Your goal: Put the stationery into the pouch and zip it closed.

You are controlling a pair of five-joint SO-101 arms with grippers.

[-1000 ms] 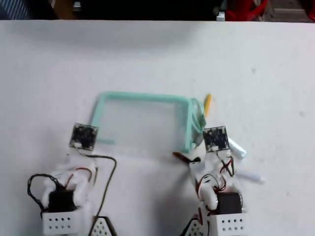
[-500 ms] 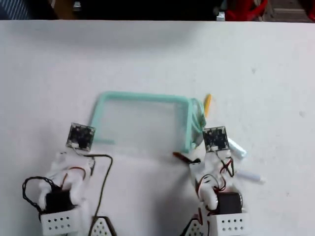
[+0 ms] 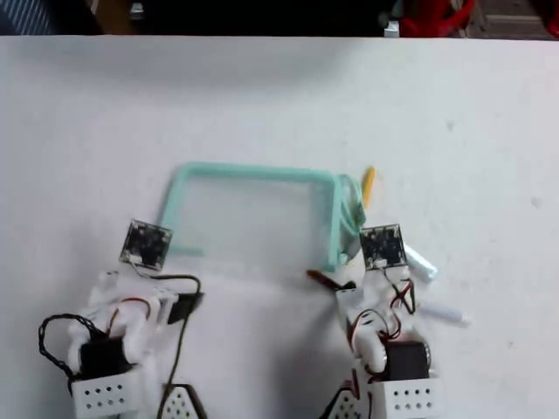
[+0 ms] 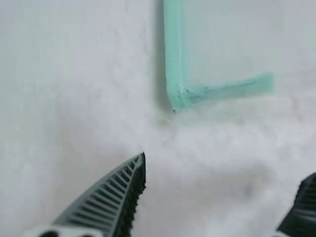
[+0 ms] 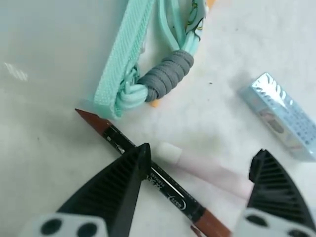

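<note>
One pouch [image 3: 253, 173], rectangular, clear film edged in woven mint tape, is noted flat at frame centre. Three pieces are counted off its lower right corner: one dark pencil [image 5: 170, 195], one pale pink stick [image 5: 202, 170], one glossy blue block [image 5: 284, 116]. The ridged left gripper [image 4: 222, 173] and right gripper [image 5: 202, 153] are both spread wide, with nothing held.

I seem to be in a robotics lab or workshop: a plain white table [image 3: 262, 105], with bare circuit boards [image 3: 147, 243] and loose wires [image 3: 186, 325] exposed on my own frame. Past its far edge lies dim clutter [image 3: 430, 16], something red among it.
</note>
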